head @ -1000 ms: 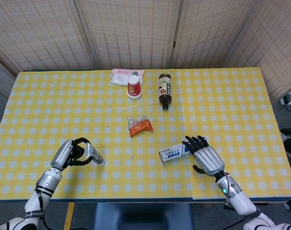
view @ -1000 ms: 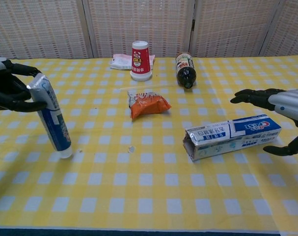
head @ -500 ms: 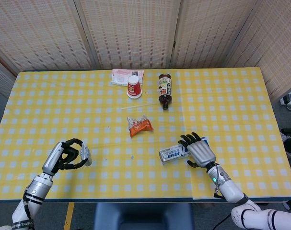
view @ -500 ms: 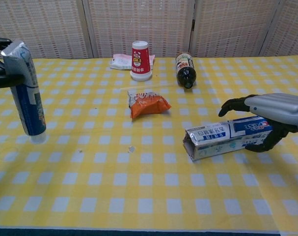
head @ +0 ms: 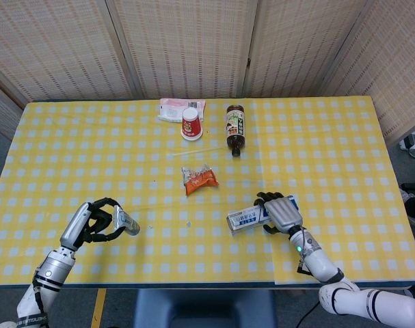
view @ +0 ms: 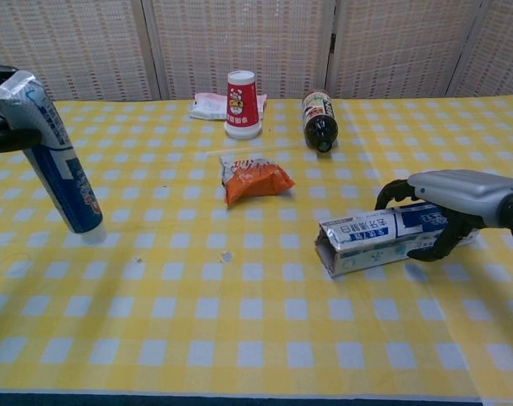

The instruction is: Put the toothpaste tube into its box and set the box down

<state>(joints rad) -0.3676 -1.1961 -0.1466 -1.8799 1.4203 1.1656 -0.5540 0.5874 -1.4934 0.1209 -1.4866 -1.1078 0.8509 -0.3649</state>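
Tube up in my left hand, box under my right.

Head view: my left hand (head: 91, 222) curls around the toothpaste tube (head: 125, 221) near the table's (head: 316, 137) front left edge, its cap end pointing right. My right hand (head: 281, 213) wraps over the right end of the toothpaste box (head: 247, 219), which lies flat.

Chest view: the tube (view: 55, 156) hangs tilted, cap down, clear of the cloth; its print is too blurred to read. My right hand (view: 446, 199) has fingers (view: 394, 193) over the box (view: 374, 241), thumb in front. The box's open flap faces left; blue and white lettering shows, unreadable. Behind sit a red paper cup (view: 243, 103), a dark bottle (view: 319, 119), an orange snack packet (view: 254, 179).
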